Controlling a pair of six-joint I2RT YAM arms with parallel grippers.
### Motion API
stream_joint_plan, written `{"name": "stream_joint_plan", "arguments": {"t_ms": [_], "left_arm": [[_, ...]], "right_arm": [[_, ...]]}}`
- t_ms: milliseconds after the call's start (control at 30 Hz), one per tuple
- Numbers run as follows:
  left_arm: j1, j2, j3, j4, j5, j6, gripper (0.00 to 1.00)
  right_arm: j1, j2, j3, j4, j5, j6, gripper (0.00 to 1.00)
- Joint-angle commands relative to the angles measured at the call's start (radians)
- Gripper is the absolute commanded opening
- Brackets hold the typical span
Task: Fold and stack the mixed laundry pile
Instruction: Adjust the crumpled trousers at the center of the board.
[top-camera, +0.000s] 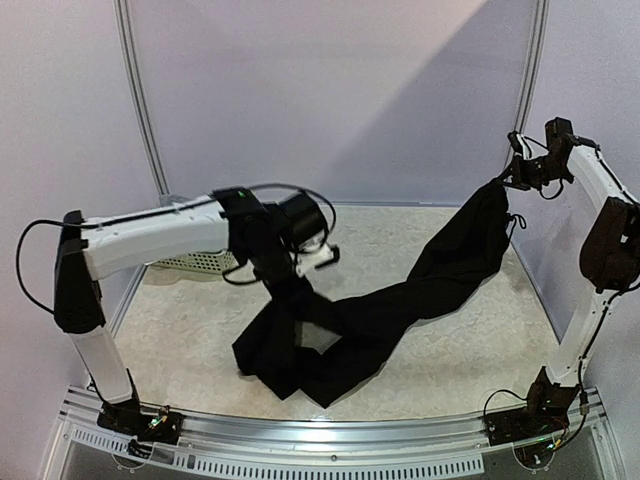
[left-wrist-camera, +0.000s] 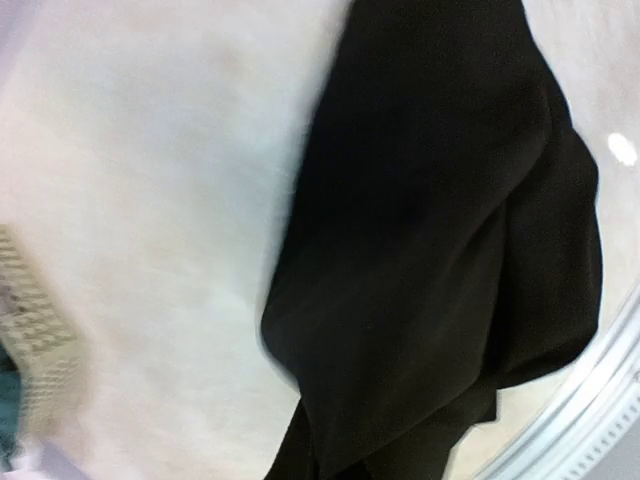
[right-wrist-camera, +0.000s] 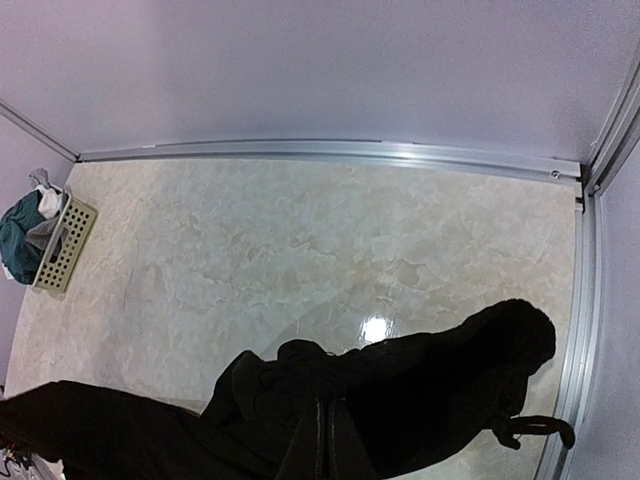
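No text, label, brand or number can be read. The black trousers (top-camera: 400, 300) show plain cloth; the pale basket (right-wrist-camera: 62, 245) seems unmarked, though it is small and blurred.

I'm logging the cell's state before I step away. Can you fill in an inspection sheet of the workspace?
Surface: pale marbled tabletop, one glare spot.
Job's things: black trousers strung between both grippers, middle resting on the table; teal garment and white cloth in the basket.
Clutter: pale perforated basket, back left corner.
Grippers: left gripper shut on the trousers, low; right gripper shut on them, raised.
Cables: black cables loop along both arms.
Surroundings: plain pale walls, metal rail in front.
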Motion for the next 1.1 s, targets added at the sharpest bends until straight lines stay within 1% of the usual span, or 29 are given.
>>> {"name": "stream_joint_plan", "arguments": {"t_ms": [0, 67, 100, 133, 200, 267, 367, 400, 433, 500, 567, 600, 633, 667, 700, 767, 833, 867, 933, 1000, 1067], "left_arm": [[0.032, -0.134, 0.360, -0.161, -0.195, 0.141, 0.00], [-0.010, -0.145, 0.503, -0.216, -0.162, 0.158, 0.00], [-0.054, -0.155, 0.540, -0.235, -0.156, 0.166, 0.00], [-0.091, -0.179, 0.536, -0.231, -0.152, 0.173, 0.00], [-0.157, -0.228, 0.486, -0.223, -0.111, 0.165, 0.00], [-0.229, -0.266, 0.411, -0.223, -0.018, 0.122, 0.00], [-0.346, -0.285, 0.259, -0.171, 0.131, 0.030, 0.00], [-0.390, -0.268, 0.210, -0.149, 0.201, 0.004, 0.00], [-0.428, -0.254, 0.162, -0.118, 0.243, -0.026, 0.00], [-0.491, -0.177, 0.092, -0.053, 0.315, -0.063, 0.00], [-0.532, -0.090, 0.095, -0.038, 0.336, -0.072, 0.00], [-0.544, -0.050, 0.111, -0.041, 0.337, -0.067, 0.07], [-0.552, -0.020, 0.134, -0.059, 0.332, -0.053, 0.18], [-0.556, 0.003, 0.167, -0.086, 0.312, -0.034, 0.27], [-0.555, 0.010, 0.194, -0.111, 0.277, -0.016, 0.34], [-0.527, -0.016, 0.208, -0.129, 0.163, 0.012, 0.53], [-0.441, -0.074, 0.147, -0.086, 0.078, -0.018, 0.67], [-0.370, -0.108, 0.097, -0.050, 0.053, -0.070, 0.71], [-0.201, -0.169, -0.032, 0.030, 0.050, -0.189, 0.73], [-0.057, -0.226, -0.184, 0.118, 0.062, -0.300, 0.75], [0.048, -0.277, -0.355, 0.214, 0.115, -0.405, 0.75]], "right_arm": [[0.008, 0.034, 0.118, 0.031, 0.037, 0.080, 0.00], [0.004, 0.035, 0.168, 0.042, 0.061, 0.105, 0.00], [0.002, 0.035, 0.189, 0.045, 0.066, 0.108, 0.00], [-0.004, 0.035, 0.216, 0.047, 0.068, 0.112, 0.00], [-0.016, 0.033, 0.236, 0.049, 0.065, 0.152, 0.00], [-0.032, 0.023, 0.233, 0.052, 0.059, 0.164, 0.00], [-0.056, 0.007, 0.199, 0.054, 0.051, 0.163, 0.00], [-0.063, -0.004, 0.180, 0.055, 0.050, 0.156, 0.00], [-0.068, -0.009, 0.163, 0.057, 0.052, 0.150, 0.00], [-0.075, -0.022, 0.136, 0.051, 0.055, 0.132, 0.00], [-0.079, -0.029, 0.110, 0.050, 0.056, 0.125, 0.00], [-0.081, -0.033, 0.097, 0.053, 0.056, 0.119, 0.00], [-0.082, -0.038, 0.088, 0.055, 0.056, 0.095, 0.00], [-0.083, -0.040, 0.084, 0.054, 0.055, 0.091, 0.00], [-0.083, -0.040, 0.083, 0.051, 0.052, 0.090, 0.00], [-0.083, -0.042, 0.085, 0.047, 0.044, 0.088, 0.00], [-0.083, -0.044, 0.080, 0.047, 0.036, 0.088, 0.00], [-0.083, -0.048, 0.072, 0.048, 0.031, 0.089, 0.00], [-0.083, -0.052, 0.048, 0.053, 0.016, 0.088, 0.00], [-0.083, -0.055, 0.023, 0.052, 0.004, 0.085, 0.00], [-0.083, -0.059, -0.003, 0.052, 0.000, 0.076, 0.00]]}}
